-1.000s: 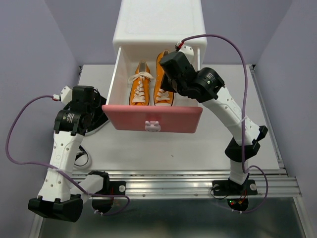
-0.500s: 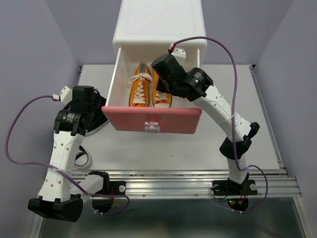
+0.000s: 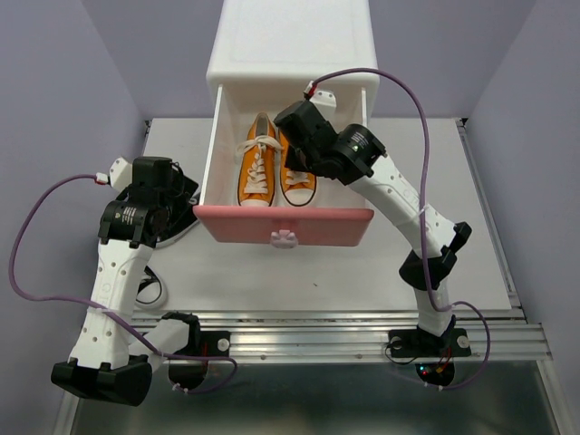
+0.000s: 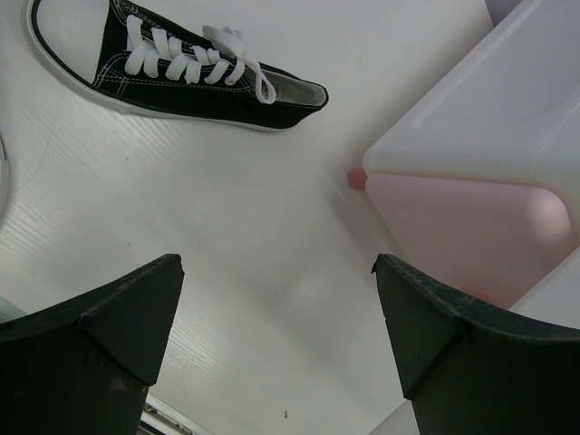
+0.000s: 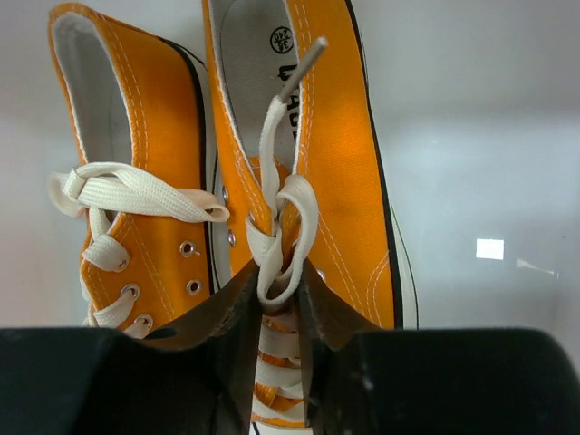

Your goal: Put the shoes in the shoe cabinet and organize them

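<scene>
The white shoe cabinet (image 3: 290,45) stands at the back with its darker pink upper drawer (image 3: 285,225) pulled out. Two orange shoes (image 3: 257,172) (image 3: 297,186) lie side by side in it, toes toward the front. My right gripper (image 5: 279,272) reaches into the drawer and is starting to open at the laces of the right orange shoe (image 5: 349,172). A black shoe (image 4: 181,77) lies on the table left of the cabinet, mostly hidden by my left arm in the top view. Above the table near it, my left gripper (image 4: 276,299) hangs open with nothing between its fingers.
The pale pink lower drawer (image 4: 453,227) sits closed, just right of my left gripper. A white sole edge (image 4: 3,172) shows at the left border of the left wrist view. The right arm's cable (image 3: 426,109) arcs over the cabinet's right side.
My right gripper has come down a little at the right orange shoe, which lies close beside the left one. The drawer front sits slightly nearer. The left arm has not moved.
</scene>
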